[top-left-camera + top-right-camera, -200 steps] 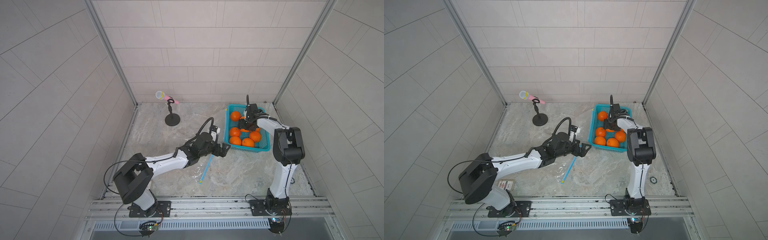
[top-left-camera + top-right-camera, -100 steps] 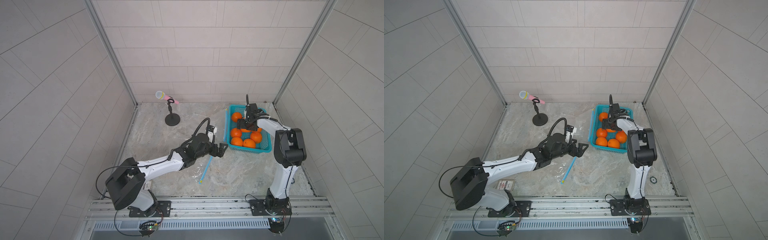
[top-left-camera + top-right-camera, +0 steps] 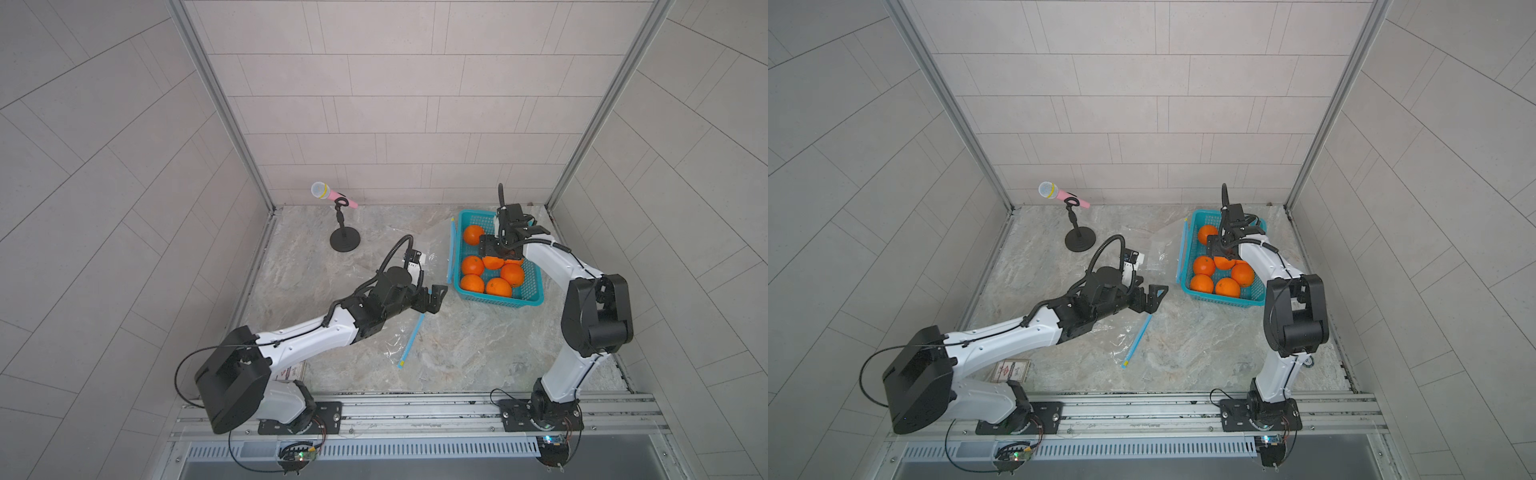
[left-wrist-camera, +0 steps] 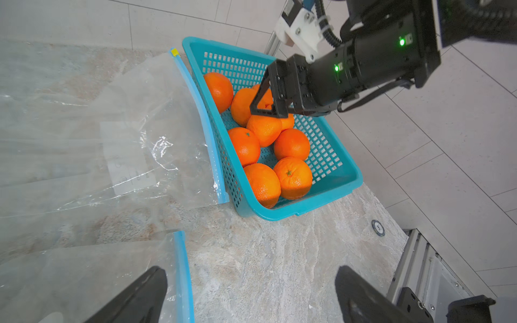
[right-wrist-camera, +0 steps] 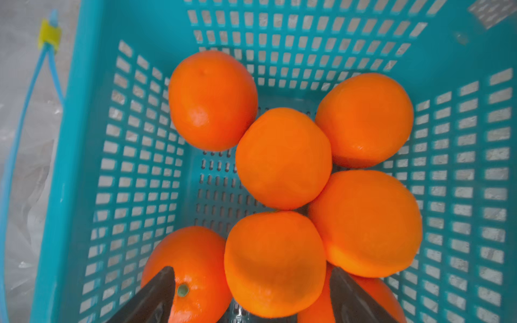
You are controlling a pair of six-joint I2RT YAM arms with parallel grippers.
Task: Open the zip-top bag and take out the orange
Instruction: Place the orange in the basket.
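Orange [image 5: 274, 263] is seen in basket [image 4: 330, 195], heaped among other oranges [image 5: 363, 223], under right gripper [image 3: 500, 250]; jaws stand wide either side, not closed on it. Left gripper [image 3: 434, 298] is spread wide, nothing between, over a flat bag [image 4: 84, 268]. A second bag [image 4: 134, 125] lies against the basket's side. Mic stand [image 3: 344, 232] is well apart. Bare table [image 3: 478, 353] is noted between the arms.

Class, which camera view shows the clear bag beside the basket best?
Left wrist: the bag lies spread across it, blue zip against the basket. In both top views it is only a faint sheen and a blue zip. The right wrist view catches just the zip and yellow slider.
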